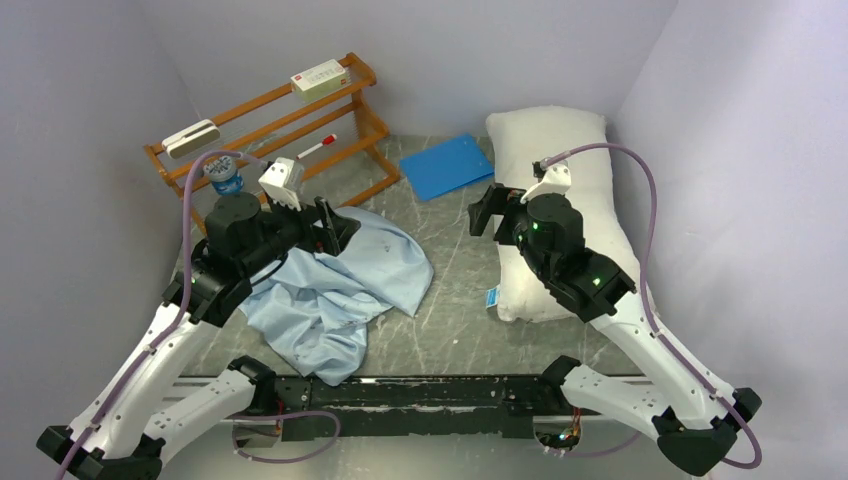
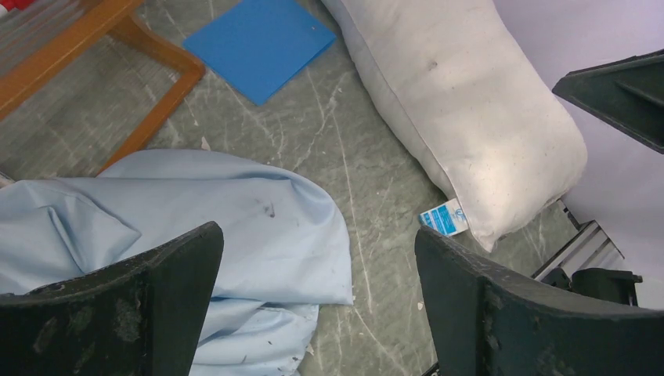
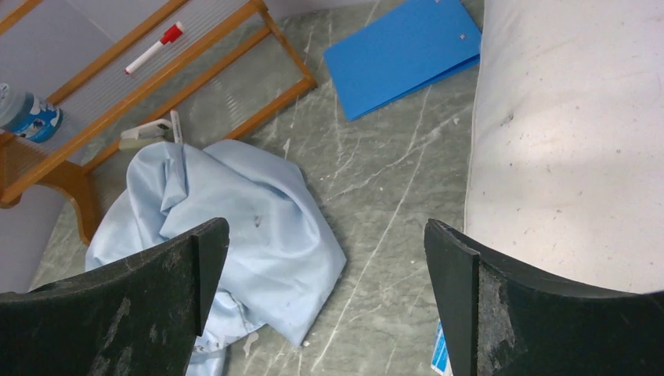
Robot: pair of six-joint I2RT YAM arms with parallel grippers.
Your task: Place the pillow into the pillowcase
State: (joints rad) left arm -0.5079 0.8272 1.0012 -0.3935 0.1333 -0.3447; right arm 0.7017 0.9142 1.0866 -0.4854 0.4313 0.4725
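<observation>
The white pillow (image 1: 560,160) lies along the right wall, its blue tag (image 1: 492,297) at the near left corner. It also shows in the left wrist view (image 2: 470,117) and the right wrist view (image 3: 571,133). The pale blue pillowcase (image 1: 340,290) lies crumpled on the table's left half, also in the left wrist view (image 2: 196,211) and the right wrist view (image 3: 235,211). My left gripper (image 1: 335,228) is open and empty above the pillowcase's far edge. My right gripper (image 1: 490,213) is open and empty, raised by the pillow's left edge.
A wooden rack (image 1: 270,130) stands at the back left with a red marker (image 1: 315,146), a white box (image 1: 320,77) and a bottle (image 1: 224,177). A stiff bright-blue sheet (image 1: 447,165) lies flat at the back middle. Walls close in on both sides.
</observation>
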